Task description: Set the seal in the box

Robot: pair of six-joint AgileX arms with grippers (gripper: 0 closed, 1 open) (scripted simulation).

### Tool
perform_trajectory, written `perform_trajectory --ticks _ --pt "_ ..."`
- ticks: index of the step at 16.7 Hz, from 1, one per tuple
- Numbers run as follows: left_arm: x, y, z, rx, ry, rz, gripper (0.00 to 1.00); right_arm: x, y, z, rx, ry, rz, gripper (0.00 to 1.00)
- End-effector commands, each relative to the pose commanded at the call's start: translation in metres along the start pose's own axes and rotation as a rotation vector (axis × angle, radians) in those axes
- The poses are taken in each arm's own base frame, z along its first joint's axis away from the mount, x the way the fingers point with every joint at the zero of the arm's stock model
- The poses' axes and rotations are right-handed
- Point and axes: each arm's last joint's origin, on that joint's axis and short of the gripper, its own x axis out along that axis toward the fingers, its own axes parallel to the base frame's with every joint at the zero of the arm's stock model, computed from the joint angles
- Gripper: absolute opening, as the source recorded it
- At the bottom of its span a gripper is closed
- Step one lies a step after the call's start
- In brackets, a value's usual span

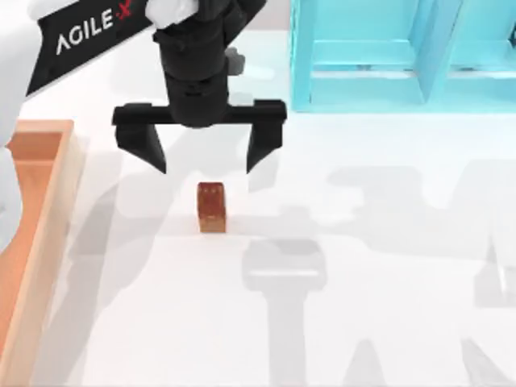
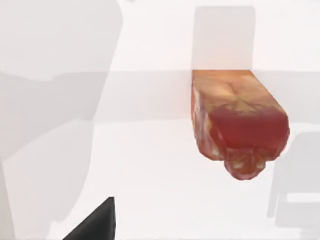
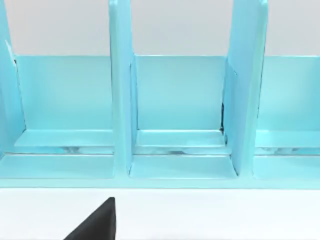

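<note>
The seal (image 1: 212, 207) is a small reddish-brown block standing upright on the white table, left of centre. My left gripper (image 1: 207, 165) hangs open just behind it, its black fingers spread wider than the block and touching nothing. The left wrist view shows the seal (image 2: 237, 125) close up, mottled, with a dark red face, and one black finger (image 2: 95, 225) apart from it. The box (image 1: 40, 201), light orange-brown wood with a raised rim, lies along the table's left edge. Of my right gripper, one black finger (image 3: 97, 222) shows, holding nothing.
A turquoise shelf-like structure (image 1: 379, 56) with upright dividers stands at the back right; the right wrist view faces its compartments (image 3: 177, 100). White table surface stretches between the seal and the box. Arm shadows fall across the table's right half.
</note>
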Motion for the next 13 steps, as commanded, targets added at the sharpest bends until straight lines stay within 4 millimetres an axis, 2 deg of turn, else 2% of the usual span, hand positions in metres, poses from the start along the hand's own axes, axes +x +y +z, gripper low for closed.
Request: perform_trajectory --ticks 3,5,11,13 --pt "0.001 0.002 0.001 -0.003 0.000 0.000 1.00 0.000 0.000 0.000 0.000 0.000 0.000 1.00" --pt "0.013 0.001 0.002 0.000 0.005 0.003 1.00 0.000 0.000 0.000 0.000 0.000 0.000 1.00" --pt "0.083 -0.001 0.003 0.000 -0.008 -0.004 1.00 0.000 0.000 0.000 0.000 0.000 0.000 1.00" --pt "0.098 0.000 0.000 0.000 -0.001 0.000 1.00 0.000 0.000 0.000 0.000 0.000 0.000 1.00"
